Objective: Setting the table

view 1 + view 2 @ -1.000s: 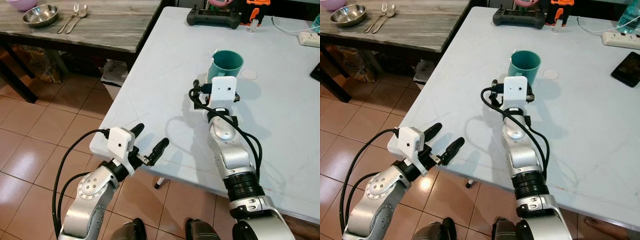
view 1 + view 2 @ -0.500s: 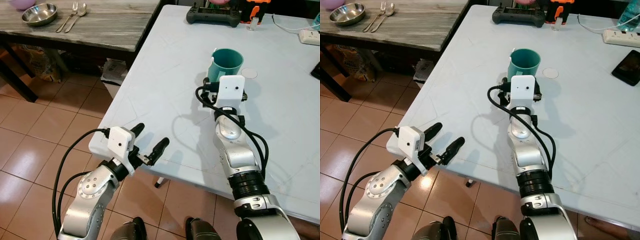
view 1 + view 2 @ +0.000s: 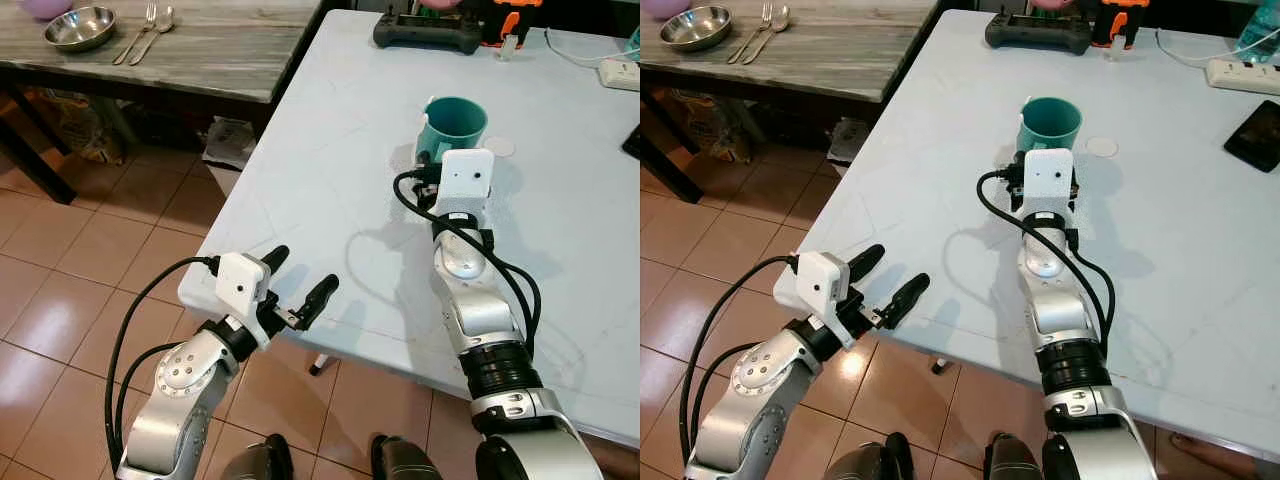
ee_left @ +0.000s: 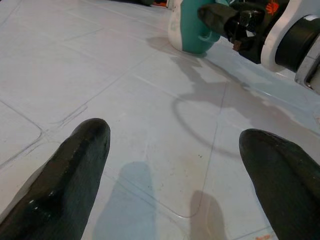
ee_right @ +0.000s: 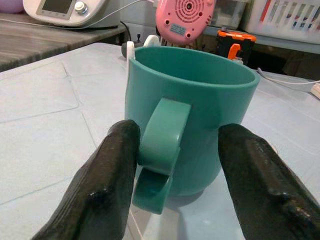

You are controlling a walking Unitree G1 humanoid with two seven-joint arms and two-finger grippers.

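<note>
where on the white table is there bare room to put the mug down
Bare: the white table between its left edge and the teal mug, and its near stretch right of the right arm. Crowded: the far edge, with controller, power strip and phone.

Bright even light, soft shadows on table (image 3: 330,150), frames sharp.

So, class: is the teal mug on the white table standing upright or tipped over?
Upright. The teal mug stands on its base on the white table, its open rim facing up, with its handle between the right hand's open fingers.
</note>
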